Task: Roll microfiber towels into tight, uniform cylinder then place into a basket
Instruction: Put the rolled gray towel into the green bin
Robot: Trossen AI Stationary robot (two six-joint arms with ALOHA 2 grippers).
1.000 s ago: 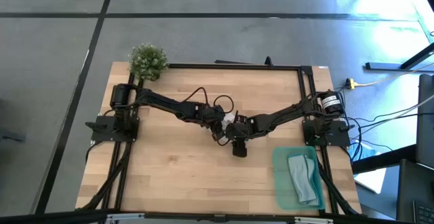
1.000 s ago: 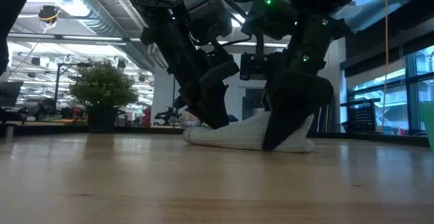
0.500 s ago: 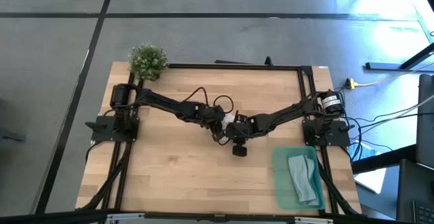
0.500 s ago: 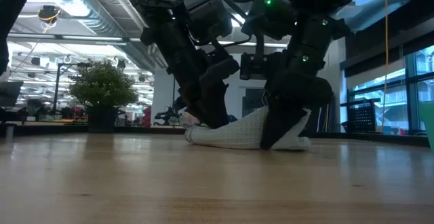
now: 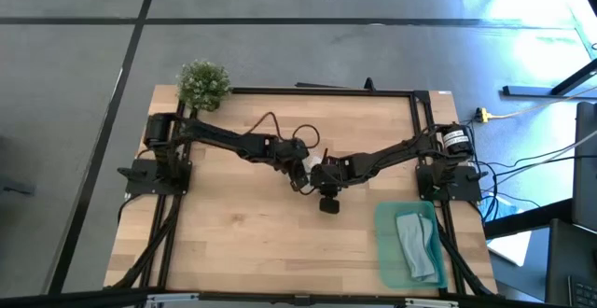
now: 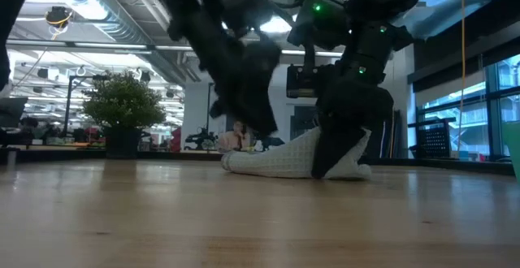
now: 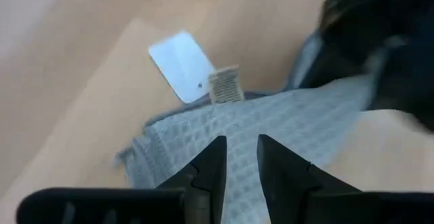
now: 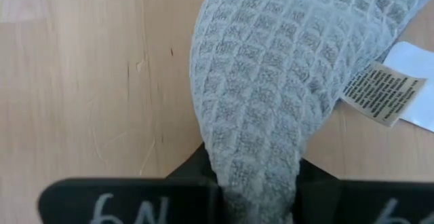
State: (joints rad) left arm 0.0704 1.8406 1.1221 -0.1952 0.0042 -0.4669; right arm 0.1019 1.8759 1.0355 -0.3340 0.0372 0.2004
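A light grey waffle-weave microfiber towel (image 6: 276,162) lies rolled into a short bundle at the table's middle (image 5: 317,165). My right gripper (image 6: 335,166) is shut on the bundle's right end. My left gripper (image 7: 242,153) hangs open just above the bundle's left part (image 7: 285,129), with a narrow gap between its fingers and nothing in it. In the low view it (image 6: 258,126) is a blur clear of the cloth. A pale blue towel (image 5: 417,245) lies in the green basket (image 5: 382,243) at the near right corner. My right gripper pinches the roll's right end (image 8: 252,173) between its two fingers, which come steeply from above. The bunched cloth fills the gap between them. That end humps up toward the fingers (image 6: 313,142), and the rest of the roll lies on the table.
A small bushy plant (image 5: 202,82) stands at the far left corner. The towel's white and tan labels (image 8: 397,81) lie on the wood beside the roll. Bare wood stretches toward the near edge and the left side.
My left gripper has lifted off the roll's left part and now hangs above it. The roll stays on the table where it was, with my right gripper still at its right end.
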